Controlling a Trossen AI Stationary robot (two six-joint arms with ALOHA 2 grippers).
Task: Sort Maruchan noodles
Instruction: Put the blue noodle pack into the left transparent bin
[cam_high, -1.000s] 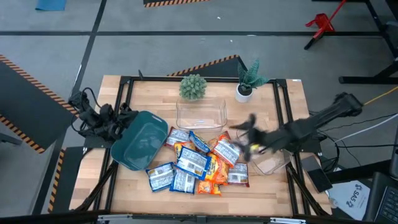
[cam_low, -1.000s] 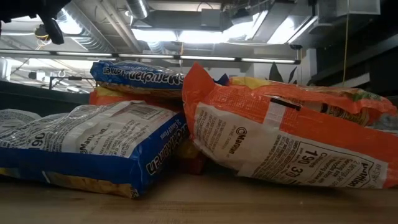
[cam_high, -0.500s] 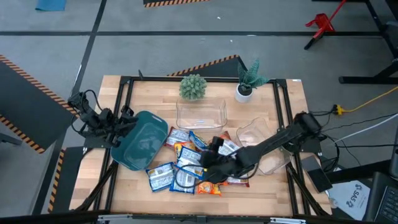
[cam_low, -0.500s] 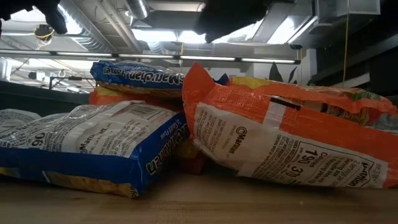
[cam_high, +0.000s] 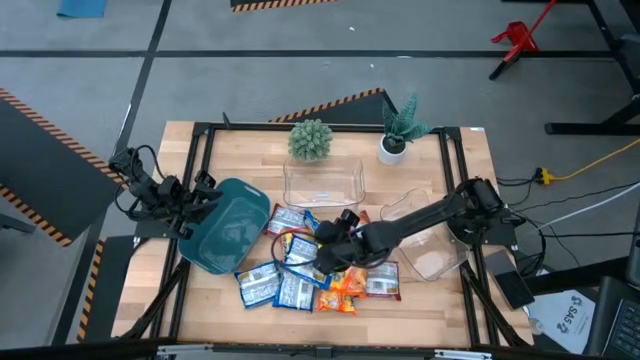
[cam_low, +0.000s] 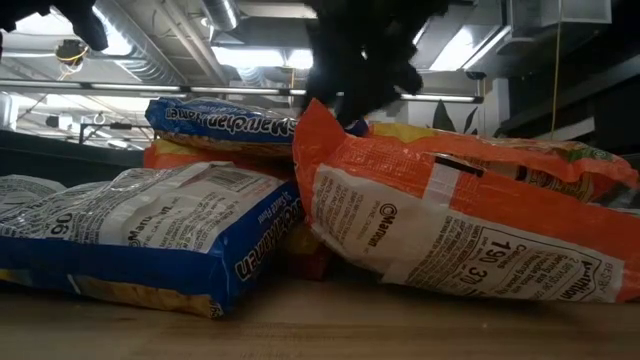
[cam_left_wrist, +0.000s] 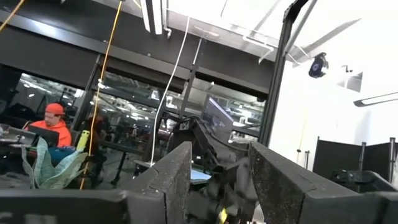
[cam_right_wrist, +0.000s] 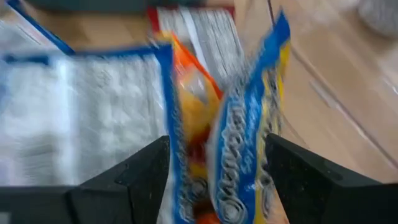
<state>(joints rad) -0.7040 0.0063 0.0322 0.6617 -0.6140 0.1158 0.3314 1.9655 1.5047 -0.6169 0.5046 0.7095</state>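
The Maruchan noodles (cam_high: 320, 265), blue-white, orange and red packets, lie heaped on the wooden table's near middle. In the low view a blue packet (cam_low: 150, 235) and an orange one (cam_low: 450, 225) lean on each other. My right gripper (cam_high: 322, 245) hangs over the far part of the heap, slanting down and open. In the right wrist view its fingers (cam_right_wrist: 140, 171) stand on either side of an upturned blue-and-yellow packet (cam_right_wrist: 245, 130); the blur hides any touch. My left gripper (cam_left_wrist: 221, 155) is open and holds nothing, tipped upward by the teal bin (cam_high: 228, 228) at the table's left edge.
A clear tub (cam_high: 323, 183) stands behind the heap and another (cam_high: 425, 240) to its right, under my right arm. Two small potted plants (cam_high: 311, 139) (cam_high: 397, 130) stand at the far edge. A person sits in the room beyond (cam_left_wrist: 53, 127).
My right gripper has swung from over the right clear tub toward the table's left and down onto the heap of packets, rolling as it went. It now shows dark in the low view above the packets. The packets lie as they did.
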